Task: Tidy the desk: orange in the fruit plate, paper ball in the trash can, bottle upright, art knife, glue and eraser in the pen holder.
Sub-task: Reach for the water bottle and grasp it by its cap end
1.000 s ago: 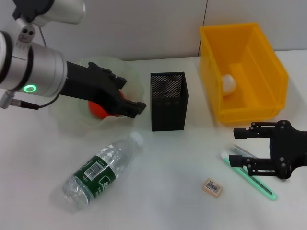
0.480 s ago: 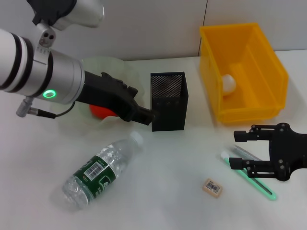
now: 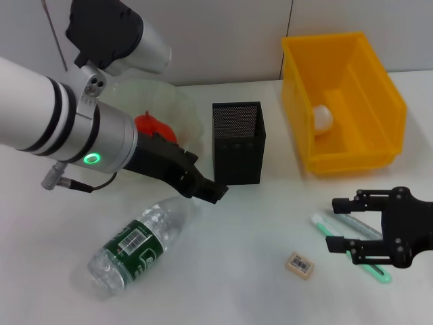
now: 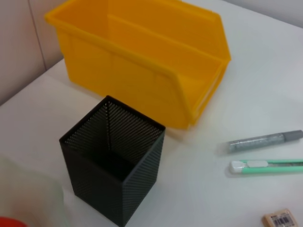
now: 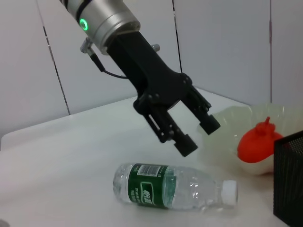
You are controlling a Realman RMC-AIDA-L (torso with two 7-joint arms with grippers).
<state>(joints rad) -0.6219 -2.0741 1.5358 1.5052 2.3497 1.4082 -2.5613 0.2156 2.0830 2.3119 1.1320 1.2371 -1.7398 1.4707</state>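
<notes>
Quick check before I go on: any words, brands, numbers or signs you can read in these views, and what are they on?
None can be read.
Bottle: green label with white print and a barcode, too small to read.
Eraser: barcode label, digits too small to read.
Art knife: no print visible.
Glue: no readable print.

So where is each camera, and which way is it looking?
Head view: up on the robot's head, looking down at the desk; shows the left gripper above the bottle and the right gripper over the art knife.
Left wrist view: on the left arm, facing the pen holder and trash can; no fingers show.
Right wrist view: on the right arm, facing across at the left gripper, open above the bottle.
The head and right wrist views share the orange.
</notes>
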